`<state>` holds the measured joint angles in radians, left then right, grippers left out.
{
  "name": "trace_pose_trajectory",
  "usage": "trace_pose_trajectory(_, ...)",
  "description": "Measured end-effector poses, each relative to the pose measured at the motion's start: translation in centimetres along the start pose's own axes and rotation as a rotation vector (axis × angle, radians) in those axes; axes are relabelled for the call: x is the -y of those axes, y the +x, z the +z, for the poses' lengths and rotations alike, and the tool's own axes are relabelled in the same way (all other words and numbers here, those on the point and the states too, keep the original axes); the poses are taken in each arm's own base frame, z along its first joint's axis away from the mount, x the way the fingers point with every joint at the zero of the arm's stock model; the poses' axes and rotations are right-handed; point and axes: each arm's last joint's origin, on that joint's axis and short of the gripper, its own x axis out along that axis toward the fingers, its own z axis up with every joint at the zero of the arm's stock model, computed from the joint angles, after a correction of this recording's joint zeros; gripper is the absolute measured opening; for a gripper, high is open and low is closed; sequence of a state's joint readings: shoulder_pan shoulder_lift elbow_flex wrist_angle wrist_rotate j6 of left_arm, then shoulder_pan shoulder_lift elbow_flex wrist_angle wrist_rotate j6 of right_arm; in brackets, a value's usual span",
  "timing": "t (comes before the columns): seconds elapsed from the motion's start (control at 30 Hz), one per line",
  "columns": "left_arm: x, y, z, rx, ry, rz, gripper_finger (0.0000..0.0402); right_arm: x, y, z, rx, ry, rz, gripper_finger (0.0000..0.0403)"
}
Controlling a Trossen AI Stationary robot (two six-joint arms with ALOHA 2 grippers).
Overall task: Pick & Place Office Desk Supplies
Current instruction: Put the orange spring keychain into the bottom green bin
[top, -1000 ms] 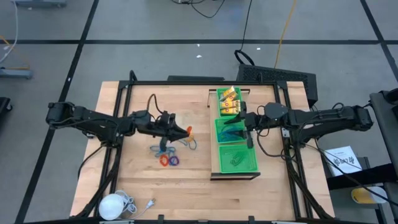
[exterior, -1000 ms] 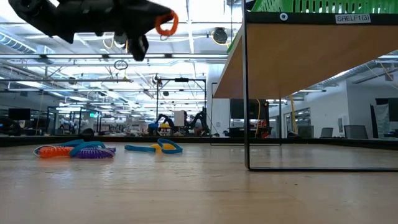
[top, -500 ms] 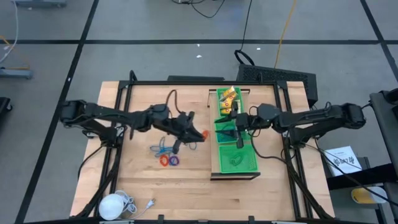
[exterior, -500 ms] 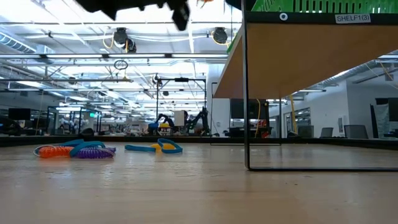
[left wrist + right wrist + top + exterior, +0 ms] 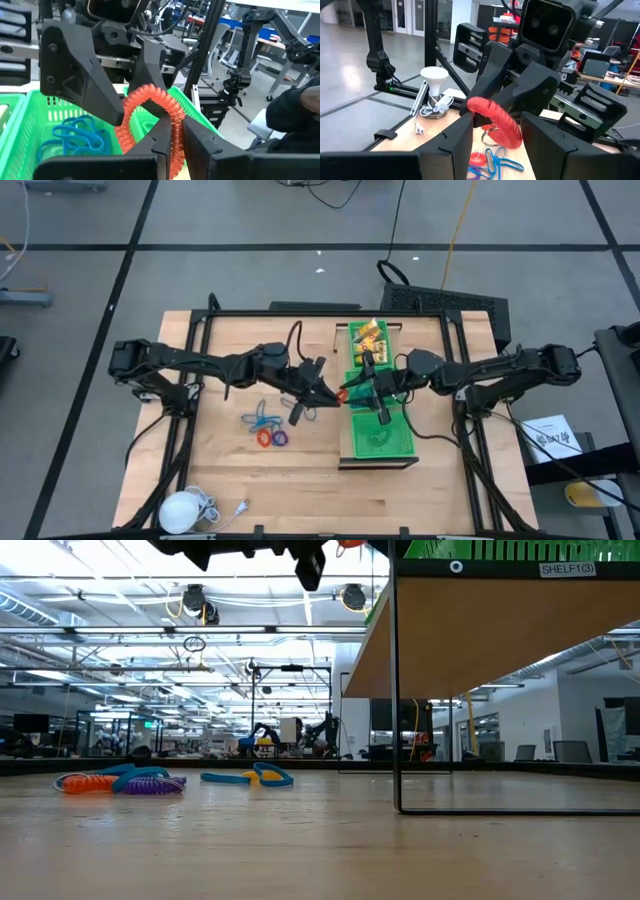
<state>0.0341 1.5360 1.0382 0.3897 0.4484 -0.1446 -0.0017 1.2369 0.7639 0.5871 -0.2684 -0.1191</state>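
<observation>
My left gripper (image 5: 333,394) hovers just left of the shelf, shut on an orange coiled ring (image 5: 150,112). My right gripper (image 5: 495,150) faces it from the shelf side, open, one finger on either side of that ring (image 5: 496,120); whether they touch it I cannot tell. Blue, red and purple rings (image 5: 266,428) lie flat on the table, and the low view shows them too (image 5: 150,782). Yellow packets (image 5: 368,340) sit in the far green tray. Blue rings (image 5: 80,140) lie in the middle tray. My left gripper pinches the orange coiled ring between its two fingers at one side of the loop (image 5: 176,137). It comes level from the table's left. The ring is lifted clear and stands up from the fingertips as an arch (image 5: 150,95).
A wooden shelf (image 5: 378,462) at the table's right carries three green mesh trays (image 5: 385,438) in a row. Its front post (image 5: 396,690) stands on the table. A white round object with a cord (image 5: 182,508) lies at the near left corner. Bare wood lies between.
My left gripper has carried the orange ring up and toward the table's right, from above the loose rings to the shelf's left edge. My right gripper has moved toward the table's left, off the trays, and now faces the left gripper across the ring.
</observation>
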Motion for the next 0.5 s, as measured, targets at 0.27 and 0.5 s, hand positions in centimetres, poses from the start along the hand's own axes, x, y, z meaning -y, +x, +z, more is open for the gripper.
trace_pose_trajectory(0.27, 0.03, 0.01, 0.0, 0.0, -0.011, -0.001, 0.0034, 0.01, 0.0, 0.18, 0.018, -0.043, -0.003, 0.0125)
trace_pose_trajectory(0.5, 0.0, 0.0, 0.08, 0.008, 0.009, 0.004, 0.0053, 0.0, -0.01, 0.22, 0.022, -0.09, 0.001, 0.0037)
